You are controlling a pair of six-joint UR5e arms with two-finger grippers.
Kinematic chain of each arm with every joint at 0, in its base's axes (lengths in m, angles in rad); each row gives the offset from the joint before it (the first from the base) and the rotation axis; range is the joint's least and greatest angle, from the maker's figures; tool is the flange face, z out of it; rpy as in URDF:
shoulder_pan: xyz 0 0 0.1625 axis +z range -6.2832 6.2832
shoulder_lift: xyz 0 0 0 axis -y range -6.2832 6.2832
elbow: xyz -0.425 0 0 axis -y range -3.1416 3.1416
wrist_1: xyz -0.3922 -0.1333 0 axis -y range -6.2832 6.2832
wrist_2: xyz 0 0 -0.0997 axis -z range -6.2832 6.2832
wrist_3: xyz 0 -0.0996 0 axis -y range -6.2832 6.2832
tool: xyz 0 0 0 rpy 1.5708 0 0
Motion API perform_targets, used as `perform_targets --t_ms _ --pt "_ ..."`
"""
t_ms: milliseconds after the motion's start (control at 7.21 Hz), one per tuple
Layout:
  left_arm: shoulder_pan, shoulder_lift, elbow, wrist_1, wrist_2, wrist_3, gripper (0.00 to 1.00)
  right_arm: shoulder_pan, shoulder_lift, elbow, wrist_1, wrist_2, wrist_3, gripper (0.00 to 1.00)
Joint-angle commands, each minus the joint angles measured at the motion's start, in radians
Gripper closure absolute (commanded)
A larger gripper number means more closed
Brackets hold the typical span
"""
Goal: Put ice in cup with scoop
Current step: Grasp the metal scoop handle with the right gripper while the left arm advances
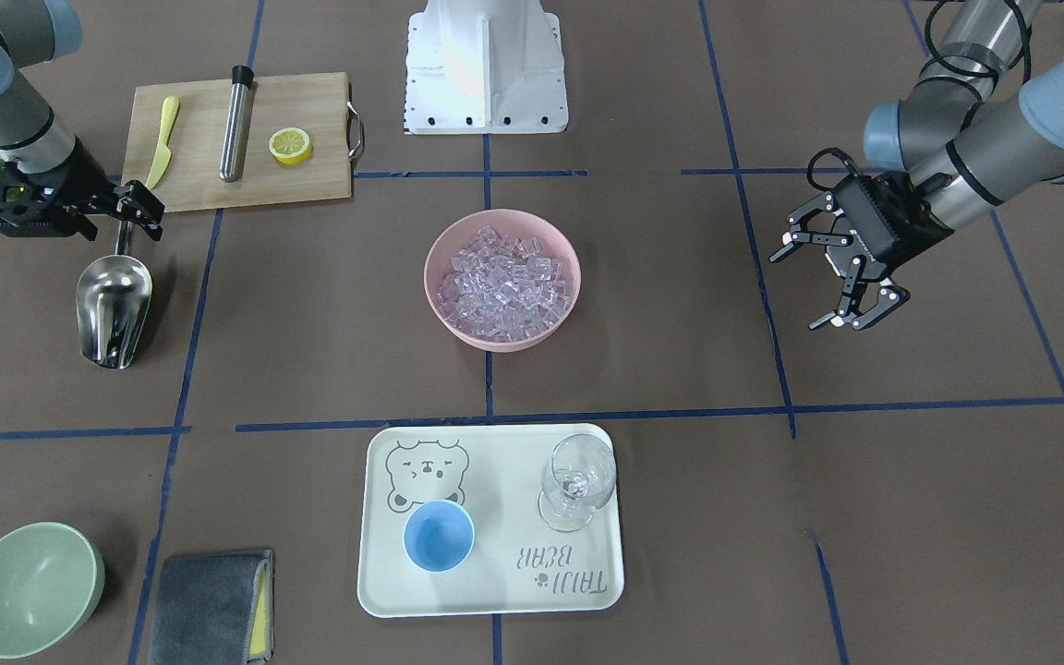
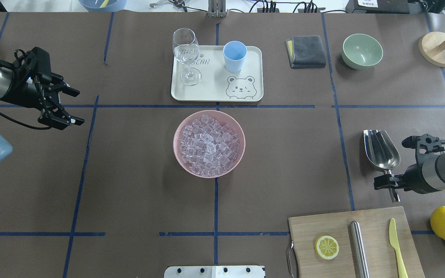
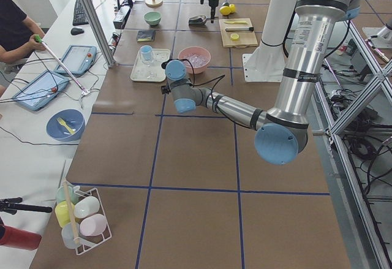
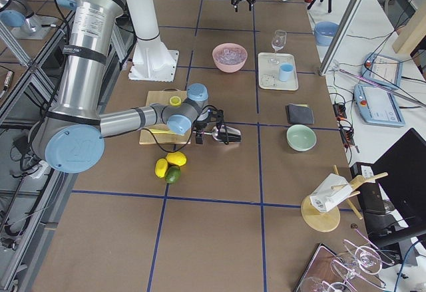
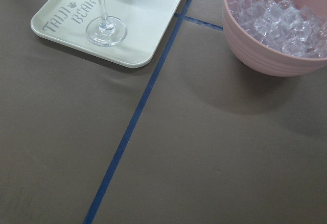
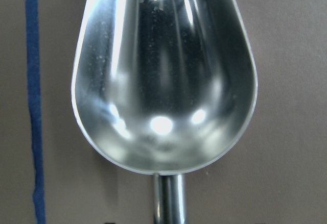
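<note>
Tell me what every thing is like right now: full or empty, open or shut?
scoop, empty, lying flat
right gripper, still open around the scoop's handle
left gripper, open, holding nothing
pink bowl, full of ice
cup, empty, upright
wine glass, empty, upright
green bowl, empty
lemon half, cut side up

Ice (image 1: 504, 277) heaps in pink bowl (image 1: 502, 343), cup (image 1: 439, 536) upright on tray (image 1: 495, 591), scoop (image 1: 114, 309) hollow-side up.
</note>
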Motion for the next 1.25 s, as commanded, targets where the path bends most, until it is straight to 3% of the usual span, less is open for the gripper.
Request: perform_targets --t_ms 0,277,416,555,832,1109 --pt "0.000 0.000 0.004 0.001 0.000 0.000 0.00 -0.009 0.000 0.002 -0.001 0.000 -0.001 0.36" --pt "0.000 0.000 0.012 -0.001 0.000 0.002 0.00 -0.006 -0.003 0.009 0.001 0.001 -0.003 0.65" --pt "0.002 0.000 0.016 -0.001 0.000 0.002 0.00 -0.004 -0.005 0.016 -0.001 0.003 -0.003 0.93" --pt "0.005 -0.002 0.022 -0.001 0.000 0.003 0.00 0.000 -0.011 0.023 -0.001 0.003 -0.003 1.00" --pt "0.005 -0.003 0.023 -0.001 0.000 0.002 0.00 0.002 -0.008 0.054 0.001 0.003 -0.004 1.00" --pt "0.005 -0.009 0.018 -0.001 0.000 -0.002 0.00 0.087 0.001 0.139 -0.001 0.020 -0.013 1.00"
